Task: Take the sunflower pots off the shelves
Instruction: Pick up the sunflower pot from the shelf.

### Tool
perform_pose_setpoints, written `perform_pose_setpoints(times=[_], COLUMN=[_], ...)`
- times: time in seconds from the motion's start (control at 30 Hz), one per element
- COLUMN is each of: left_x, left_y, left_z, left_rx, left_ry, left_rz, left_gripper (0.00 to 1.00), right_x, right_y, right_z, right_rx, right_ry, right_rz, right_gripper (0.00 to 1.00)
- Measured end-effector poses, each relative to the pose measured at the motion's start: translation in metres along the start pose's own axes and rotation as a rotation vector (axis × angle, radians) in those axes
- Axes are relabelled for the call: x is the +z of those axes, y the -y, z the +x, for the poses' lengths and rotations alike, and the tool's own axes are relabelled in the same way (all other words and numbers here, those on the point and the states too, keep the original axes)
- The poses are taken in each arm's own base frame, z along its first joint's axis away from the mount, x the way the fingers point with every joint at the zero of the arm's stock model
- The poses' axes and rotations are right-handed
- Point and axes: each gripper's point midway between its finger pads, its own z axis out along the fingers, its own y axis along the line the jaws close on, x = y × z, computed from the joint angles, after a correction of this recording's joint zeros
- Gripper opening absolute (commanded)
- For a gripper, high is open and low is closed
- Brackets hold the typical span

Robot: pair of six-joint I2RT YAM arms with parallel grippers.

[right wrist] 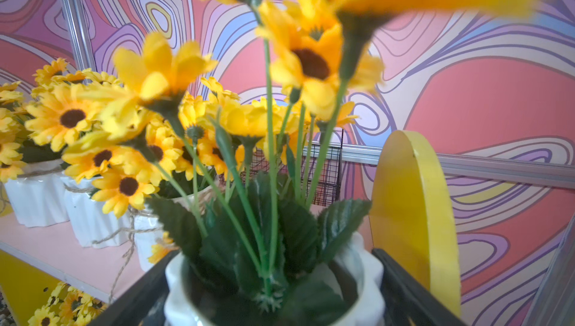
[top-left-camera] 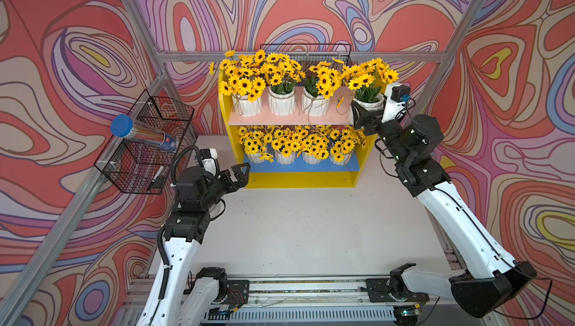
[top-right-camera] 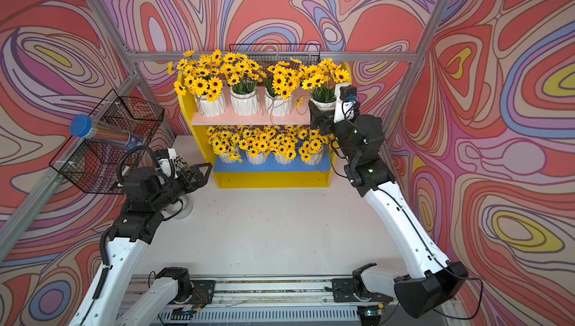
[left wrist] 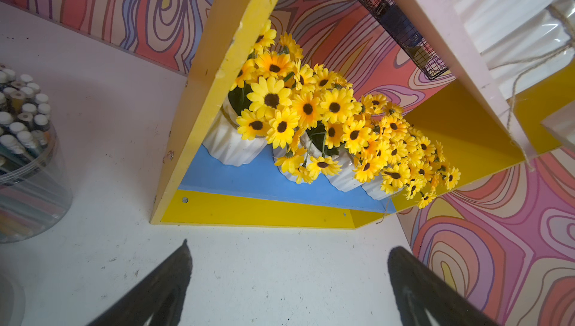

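left gripper (left wrist: 287,246), right gripper (right wrist: 275,251) wide-jawed

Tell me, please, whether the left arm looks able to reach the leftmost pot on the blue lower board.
Probably yes: the open left gripper faces that pot across bare table, though the yellow side panel stands close beside it.

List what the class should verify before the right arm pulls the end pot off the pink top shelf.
1. Jaws of the right gripper flank the end pot: ok.
2. Grip closed firmly on it: cannot tell.
3. Its blooms free of the neighbouring pot: not ok, they look mingled in both top views.
4. Clearance from the yellow side panel: cannot tell; one finger sits close beside it.
5. Is the left gripper open and clear of the shelves: ok.
6. Bare table in front for setting down: ok.
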Motion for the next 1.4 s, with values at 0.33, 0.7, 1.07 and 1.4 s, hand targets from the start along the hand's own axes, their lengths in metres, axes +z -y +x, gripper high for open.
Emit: perform_pose_setpoints(times=[0.33,0.7,1.07,1.4], left_x=[0.000,0.000,0.001,0.001], left_y=[0.000,0.000,-0.001,-0.001], left_z=[0.000,0.000,0.001,0.001], left_rx=[0.000,0.000,-0.002,-0.002], left_ry=[-0.001,-0.001,-0.005,-0.006], left_rz=[0.001,0.002,-0.001,-0.001], left_gripper=[1.00,1.00,1.00,1.00], right_x=[-0.004,-0.019,-0.023,-0.043], right_y=[-0.007,-0.030,-0.034,-0.031], right_z=[0.012,0.013,0.016,0.010], right_rx=[0.043,0.067,0.066,0.067], right_ry=[-0.024,-0.044,-0.049,-0.029], right_rz=[-0.032,-0.099,-0.112,-0.102], right_gripper=[0.00,0.00,0.00,0.00])
